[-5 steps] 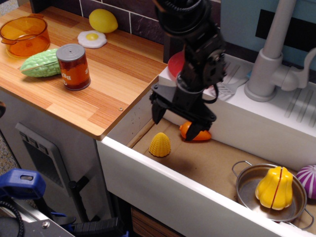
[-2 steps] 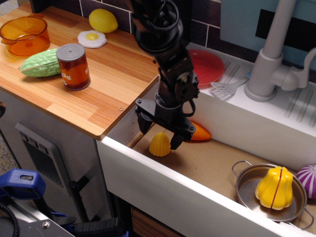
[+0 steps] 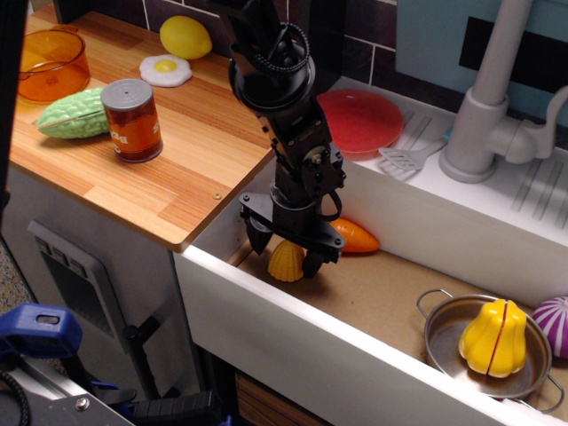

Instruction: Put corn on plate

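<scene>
The small yellow ribbed corn (image 3: 285, 263) lies on the sink floor near the front left corner. My black gripper (image 3: 286, 255) is lowered over it, open, with one finger on each side of the corn; its top is hidden by the gripper. The red plate (image 3: 362, 122) lies flat on the white ledge behind the sink, up and to the right of the gripper.
An orange carrot (image 3: 352, 236) lies just right of the gripper. A metal pot (image 3: 444, 335) holds a yellow squash (image 3: 493, 336) at the right. A grey spatula (image 3: 399, 159) and faucet (image 3: 484, 106) stand by the plate. A can (image 3: 132, 120), green gourd (image 3: 73, 114), orange pot (image 3: 51, 64), egg and lemon sit on the wooden counter.
My gripper has moved left from above the carrot and come down around the corn. The arm no longer covers the red plate.
</scene>
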`<state>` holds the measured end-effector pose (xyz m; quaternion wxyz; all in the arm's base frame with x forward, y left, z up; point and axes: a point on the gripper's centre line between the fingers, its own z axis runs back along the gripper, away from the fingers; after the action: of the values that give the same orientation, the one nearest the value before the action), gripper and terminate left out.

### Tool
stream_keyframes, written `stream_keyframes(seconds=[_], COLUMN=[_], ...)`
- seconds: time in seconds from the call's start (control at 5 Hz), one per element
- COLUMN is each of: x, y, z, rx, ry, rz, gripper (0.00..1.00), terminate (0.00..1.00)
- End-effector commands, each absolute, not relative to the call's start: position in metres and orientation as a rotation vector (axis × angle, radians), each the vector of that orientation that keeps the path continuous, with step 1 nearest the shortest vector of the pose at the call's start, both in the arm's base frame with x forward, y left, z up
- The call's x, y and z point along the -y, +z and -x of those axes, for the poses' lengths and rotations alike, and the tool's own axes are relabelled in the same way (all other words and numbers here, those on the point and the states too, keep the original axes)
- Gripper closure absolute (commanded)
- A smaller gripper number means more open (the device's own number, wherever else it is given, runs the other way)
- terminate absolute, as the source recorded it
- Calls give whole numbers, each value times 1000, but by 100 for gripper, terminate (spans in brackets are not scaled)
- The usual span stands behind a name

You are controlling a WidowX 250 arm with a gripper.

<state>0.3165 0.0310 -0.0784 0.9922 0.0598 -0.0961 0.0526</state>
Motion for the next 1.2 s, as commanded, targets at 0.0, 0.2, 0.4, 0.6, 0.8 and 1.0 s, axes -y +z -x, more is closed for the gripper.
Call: stream_keyframes(seconds=[0.0,0.2,0.4,0.6,0.8,1.0], x=[-34,-25,-14,-16,-22,-20], y=[-70,-46,-6,37,74,93], z=[-325,-325,-324,-338,-361,-391], rx=[223,238,279,342,362,396], ry=[125,122,112,46,-71,-156], rz=[-112,-138,-197,-281,-315,-299], gripper=[100,100,100,100,100,100], terminate=[0,0,0,0,0,0])
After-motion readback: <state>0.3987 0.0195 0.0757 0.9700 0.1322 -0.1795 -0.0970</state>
